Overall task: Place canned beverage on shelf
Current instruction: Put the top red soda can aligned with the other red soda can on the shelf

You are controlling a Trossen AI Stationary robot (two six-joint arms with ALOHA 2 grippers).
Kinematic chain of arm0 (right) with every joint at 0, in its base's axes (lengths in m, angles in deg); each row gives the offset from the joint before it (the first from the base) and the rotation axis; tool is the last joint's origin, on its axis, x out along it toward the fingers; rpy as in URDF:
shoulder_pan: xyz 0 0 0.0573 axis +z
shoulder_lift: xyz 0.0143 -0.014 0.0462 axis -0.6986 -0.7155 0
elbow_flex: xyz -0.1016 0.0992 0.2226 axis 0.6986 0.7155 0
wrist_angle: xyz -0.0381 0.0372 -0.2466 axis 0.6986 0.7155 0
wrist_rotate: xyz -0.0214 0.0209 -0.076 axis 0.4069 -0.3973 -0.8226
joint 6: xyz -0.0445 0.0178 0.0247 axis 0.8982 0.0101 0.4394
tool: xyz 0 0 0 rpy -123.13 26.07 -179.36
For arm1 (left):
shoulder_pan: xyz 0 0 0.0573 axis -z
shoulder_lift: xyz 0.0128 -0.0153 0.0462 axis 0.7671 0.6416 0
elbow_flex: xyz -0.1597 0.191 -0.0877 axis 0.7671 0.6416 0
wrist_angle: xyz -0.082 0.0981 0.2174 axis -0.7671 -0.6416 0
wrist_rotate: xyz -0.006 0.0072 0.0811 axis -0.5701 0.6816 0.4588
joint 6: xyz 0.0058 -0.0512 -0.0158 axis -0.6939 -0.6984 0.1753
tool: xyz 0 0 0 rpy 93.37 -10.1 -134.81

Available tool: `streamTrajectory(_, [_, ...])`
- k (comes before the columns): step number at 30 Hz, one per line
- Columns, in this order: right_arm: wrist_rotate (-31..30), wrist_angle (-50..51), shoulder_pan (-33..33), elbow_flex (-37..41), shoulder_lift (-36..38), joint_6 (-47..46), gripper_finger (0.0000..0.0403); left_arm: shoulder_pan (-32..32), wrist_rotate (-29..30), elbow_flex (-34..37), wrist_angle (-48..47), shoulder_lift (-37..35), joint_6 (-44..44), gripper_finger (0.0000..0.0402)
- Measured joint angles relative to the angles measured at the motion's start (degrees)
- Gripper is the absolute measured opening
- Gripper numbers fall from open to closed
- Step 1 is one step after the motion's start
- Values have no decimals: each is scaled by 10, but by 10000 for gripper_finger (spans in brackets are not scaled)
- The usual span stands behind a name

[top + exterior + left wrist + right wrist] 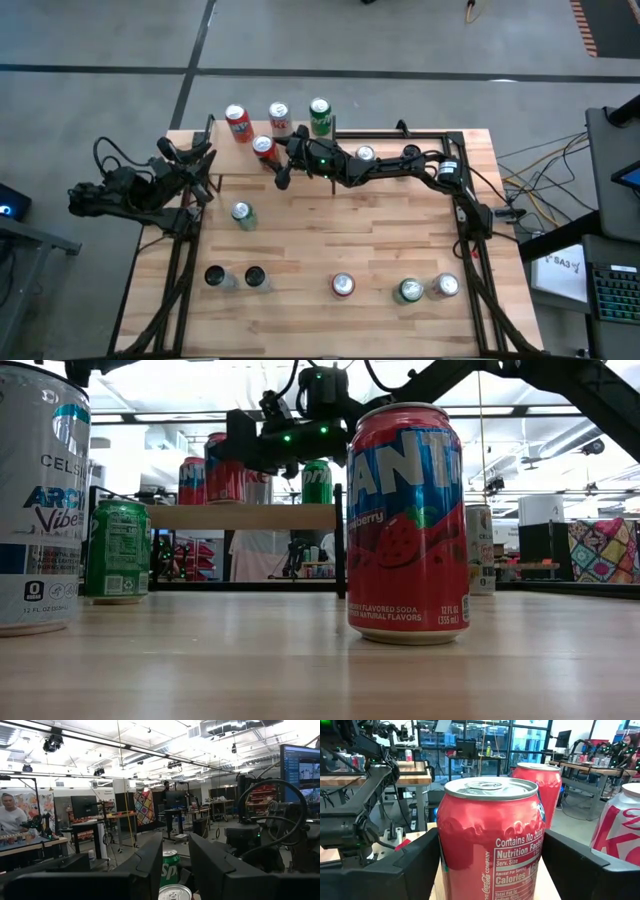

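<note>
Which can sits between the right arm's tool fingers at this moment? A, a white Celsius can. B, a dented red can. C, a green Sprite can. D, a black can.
B: in the right wrist view a dented red can stands between the right tool fingers, and from above that tool is at a red can on the shelf.

Grey concrete floor (120, 40) with dark seams, bright ceiling lights (150, 765), workbenches (30, 845), monitors (300, 770), glazed wall (485, 740) behind.
</note>
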Motion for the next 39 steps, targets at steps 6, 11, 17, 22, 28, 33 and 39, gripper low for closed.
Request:
streamTrajectory(6, [-14, 2, 0, 0, 0, 3, 330, 0, 0, 0, 0, 0, 0, 80])
streamTrajectory(11, [-14, 1, 0, 0, 0, 9, 332, 0, 0, 0, -3, 0, 0, 80])
streamTrajectory(17, [-15, 4, 0, 0, 6, 9, 333, 0, 0, 0, -6, 0, 0, 80])
streamTrajectory(22, [-30, 19, 0, 0, 28, 9, 331, 0, 0, 0, -10, 0, -2, 80])
streamTrajectory(28, [-33, 32, 0, 0, 53, 7, 333, 0, 0, 0, -21, 0, -4, 80])
streamTrajectory(33, [-33, 41, 4, 0, 72, 5, 329, 0, 0, 0, -20, 0, -4, 80])
streamTrajectory(39, [-29, 103, 15, 0, 100, -8, 326, 0, 0, 0, -19, 0, 0, 80])
